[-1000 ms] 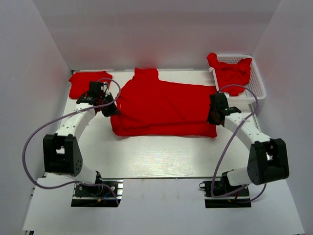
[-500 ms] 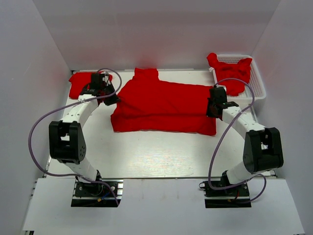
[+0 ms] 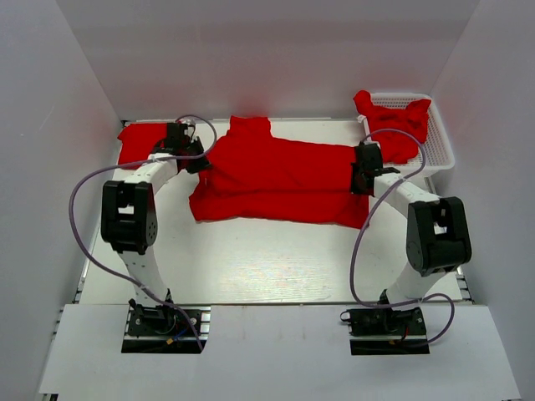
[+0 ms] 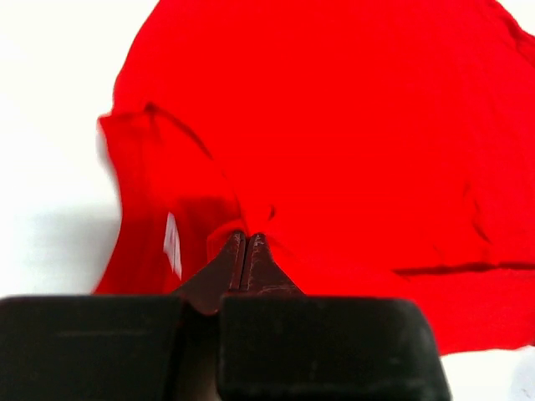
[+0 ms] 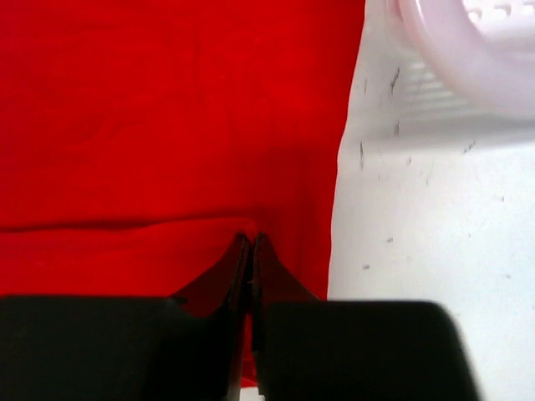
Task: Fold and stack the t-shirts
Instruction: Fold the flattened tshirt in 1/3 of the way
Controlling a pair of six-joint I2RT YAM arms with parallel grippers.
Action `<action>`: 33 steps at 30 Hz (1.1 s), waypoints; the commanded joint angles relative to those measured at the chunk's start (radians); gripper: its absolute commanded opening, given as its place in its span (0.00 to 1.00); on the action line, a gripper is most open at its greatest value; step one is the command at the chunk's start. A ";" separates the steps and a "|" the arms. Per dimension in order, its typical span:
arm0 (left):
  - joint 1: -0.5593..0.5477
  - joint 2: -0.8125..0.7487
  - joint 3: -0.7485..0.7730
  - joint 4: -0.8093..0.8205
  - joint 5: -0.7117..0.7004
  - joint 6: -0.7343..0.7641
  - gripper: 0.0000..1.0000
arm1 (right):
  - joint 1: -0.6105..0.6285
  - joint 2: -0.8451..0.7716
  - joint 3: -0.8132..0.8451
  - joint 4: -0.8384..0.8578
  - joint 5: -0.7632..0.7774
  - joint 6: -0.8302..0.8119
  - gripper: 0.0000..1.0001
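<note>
Counting three lots of red shirts on table (image 3: 251, 259).

- Spread shirt (image 3: 276, 180): across far middle of table, collar toward left edge, layered along its near edge.
- Left gripper (image 3: 201, 164): jaws together, nipping spread shirt's left edge; we see fabric puckered at fingertips (image 4: 235, 251).
- Right gripper (image 3: 361, 180): jaws together, nipping spread shirt's right edge.
- Folded shirt (image 3: 138, 142): flat at far left corner, just beside left gripper.
- Basket (image 3: 443, 154): white mesh, far right corner.
- Crumpled shirts (image 3: 393, 125): we note them heaped in basket, draped over its left rim.

Spread t-shirt (image 3: 276, 180) at centre of table (image 3: 251, 267); folded t-shirt (image 3: 138, 144) far-left; basket (image 3: 436, 144) far-right, apparently holding more shirts (image 3: 393, 125)
</note>
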 commanded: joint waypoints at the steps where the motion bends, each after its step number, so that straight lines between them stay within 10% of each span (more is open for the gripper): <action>1: -0.006 0.042 0.082 0.067 0.036 0.041 0.04 | -0.014 0.034 0.076 0.064 0.022 -0.042 0.09; 3: -0.006 0.065 0.138 0.044 0.036 0.072 0.47 | -0.017 0.063 0.116 0.052 0.021 -0.056 0.37; 4: -0.006 0.075 0.151 0.033 0.027 0.072 0.99 | -0.016 0.072 0.120 0.053 0.027 -0.061 0.46; 7: -0.006 0.075 0.210 0.001 0.008 0.099 1.00 | -0.021 0.074 0.159 0.035 0.051 -0.069 0.90; 17: -0.006 -0.054 0.186 -0.125 -0.068 0.158 1.00 | -0.021 -0.047 0.139 -0.045 -0.010 -0.044 0.90; 33: -0.006 -0.465 -0.403 -0.190 -0.213 0.037 1.00 | -0.022 -0.287 -0.183 -0.160 -0.044 0.195 0.90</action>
